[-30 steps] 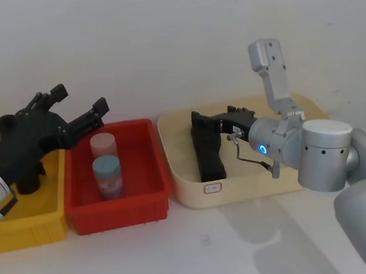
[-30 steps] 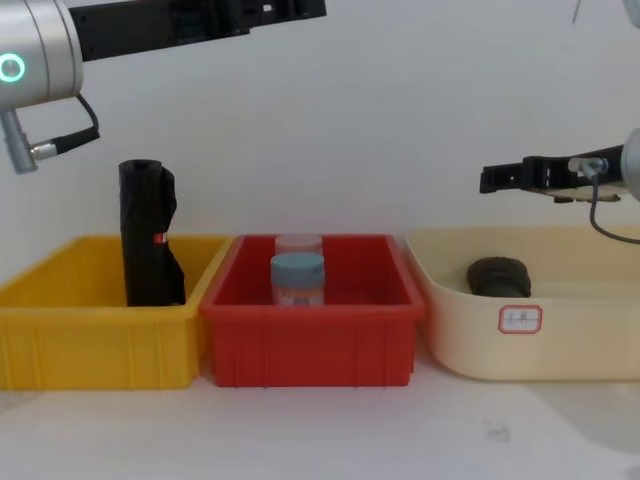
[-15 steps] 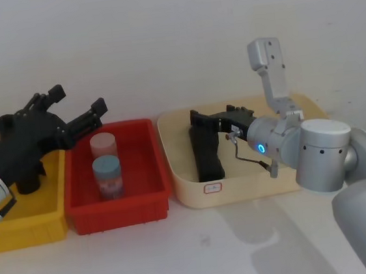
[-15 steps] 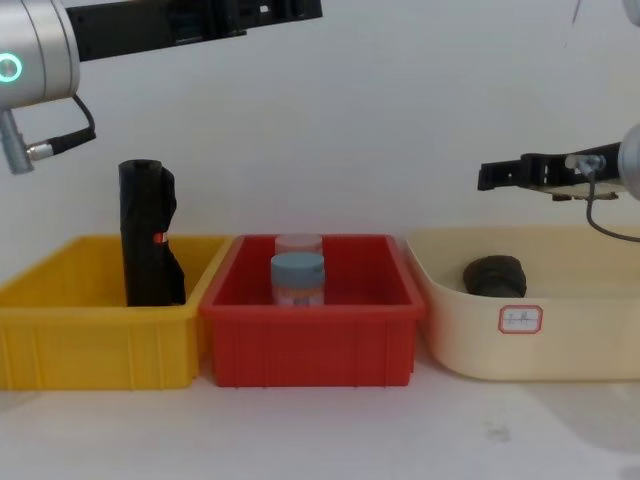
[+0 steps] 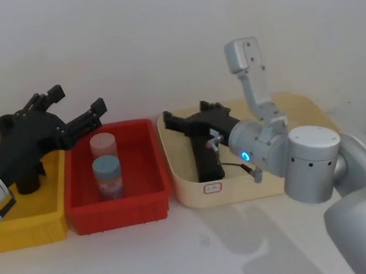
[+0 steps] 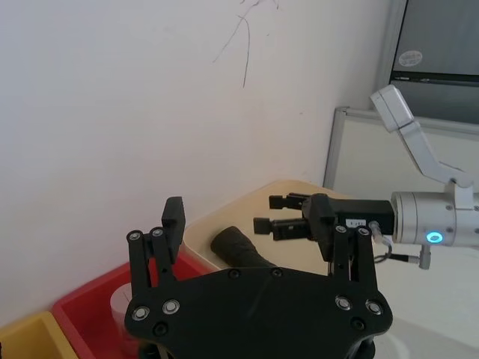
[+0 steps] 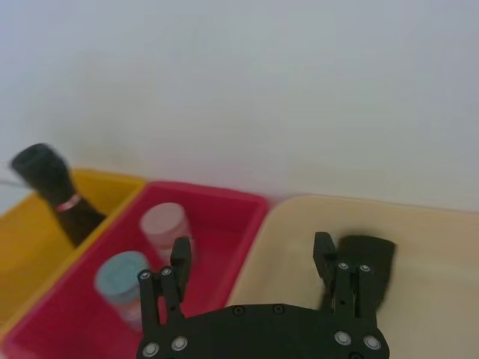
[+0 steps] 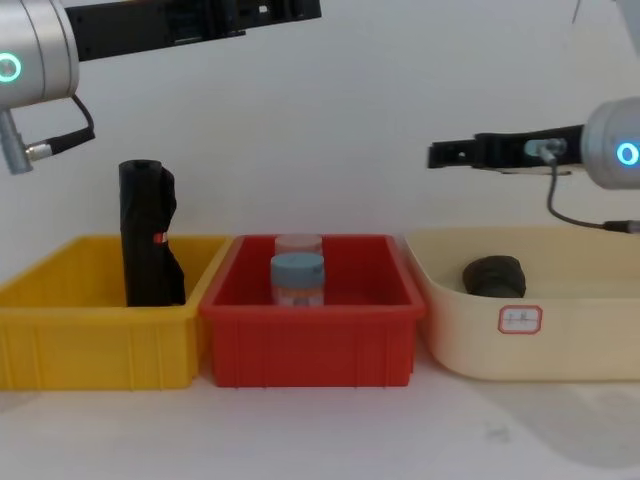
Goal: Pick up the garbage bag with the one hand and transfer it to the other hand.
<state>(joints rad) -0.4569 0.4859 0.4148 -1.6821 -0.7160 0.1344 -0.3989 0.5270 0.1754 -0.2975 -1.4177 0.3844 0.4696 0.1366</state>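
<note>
The garbage bag (image 5: 207,159) is a thick black roll lying in the cream bin (image 5: 192,196); it also shows as a dark end (image 8: 494,275) over the bin's rim. My right gripper (image 5: 185,116), on the arm with the blue ring light, hovers open above the bag and the bin's left end, pointing toward the red bin; from the chest it is level and well above the rim (image 8: 441,154). My left gripper (image 5: 78,101), on the arm with the green ring light, stands open, high over the seam of the yellow and red bins.
The red bin (image 5: 122,212) in the middle holds two jars, one white-capped (image 5: 103,145) and one blue-capped (image 5: 108,174). In the yellow bin (image 5: 22,229) at the left, a black roll with a small red mark (image 8: 148,235) stands upright. A white wall rises close behind.
My right gripper has swung left over the cream bin, toward the red bin. The left arm and the garbage bag have not moved.
</note>
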